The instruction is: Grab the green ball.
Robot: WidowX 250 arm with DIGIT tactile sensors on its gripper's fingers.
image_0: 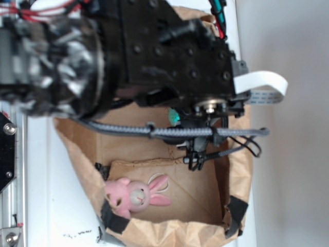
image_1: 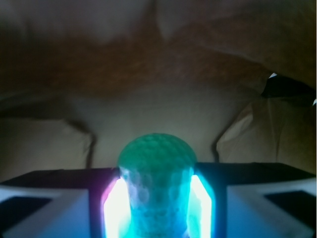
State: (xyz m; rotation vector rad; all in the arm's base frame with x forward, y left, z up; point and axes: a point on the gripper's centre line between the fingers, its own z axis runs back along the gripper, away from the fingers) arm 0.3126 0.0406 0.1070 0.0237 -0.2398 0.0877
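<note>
In the wrist view the green ball fills the gap between the two glowing pads, squeezed on both sides, its knitted top bulging above them. My gripper is shut on it. In the exterior view only a small teal sliver of the green ball shows under the black arm, where the gripper is mostly hidden by the wrist and cables. It hangs over the back part of the brown paper box.
A pink plush bunny lies on the box floor near the front left corner. The box walls are crumpled paper with black tape at the corners. A white ribbon cable sticks out to the right.
</note>
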